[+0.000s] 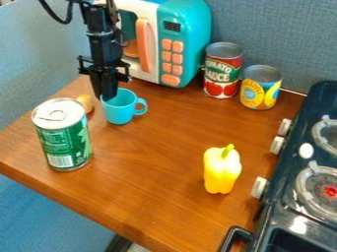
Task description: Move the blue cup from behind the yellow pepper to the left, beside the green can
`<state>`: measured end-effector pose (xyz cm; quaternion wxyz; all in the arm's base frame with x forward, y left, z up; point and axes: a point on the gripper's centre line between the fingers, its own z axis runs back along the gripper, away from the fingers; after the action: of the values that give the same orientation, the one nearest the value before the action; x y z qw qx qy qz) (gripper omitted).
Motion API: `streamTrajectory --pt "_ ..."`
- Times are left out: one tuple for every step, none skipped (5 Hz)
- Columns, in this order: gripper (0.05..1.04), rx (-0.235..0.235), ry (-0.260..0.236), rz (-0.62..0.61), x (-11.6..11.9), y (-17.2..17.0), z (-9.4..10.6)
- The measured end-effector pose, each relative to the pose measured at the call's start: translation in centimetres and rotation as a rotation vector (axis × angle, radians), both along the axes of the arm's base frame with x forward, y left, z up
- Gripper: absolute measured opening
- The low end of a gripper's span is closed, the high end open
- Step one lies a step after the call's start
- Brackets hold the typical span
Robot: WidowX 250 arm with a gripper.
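The gripper point(107, 97) is positioned at the turquoise cup's point(118, 113) rim; its opening and hold cannot be determined.

the black robot arm point(102, 27) is coming down from the top edge, on the left side of the view. it stands almost upright. below it, the black gripper point(107, 97) is hanging with its tip downward, leaning only a little. one black cable point(55, 15) makes a curve beside the upper part.
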<state>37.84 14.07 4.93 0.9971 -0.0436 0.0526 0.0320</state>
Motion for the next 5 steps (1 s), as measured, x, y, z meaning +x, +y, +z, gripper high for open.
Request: streamTrajectory --pt "0.589 -0.006 0.01 -0.01 -0.3 -0.1 -0.4" --pt "0.891 -0.009 0.021 -0.008 -0.7 -0.3 -0.8" --pt "1.014 0.0 0.014 -0.014 -0.6 -0.3 -0.3" --pt "1.01 0.044 -0.082 -0.021 -0.5 -0.3 3.5" --pt "1.01 0.111 -0.159 -0.067 -0.7 -1.3 7.2"
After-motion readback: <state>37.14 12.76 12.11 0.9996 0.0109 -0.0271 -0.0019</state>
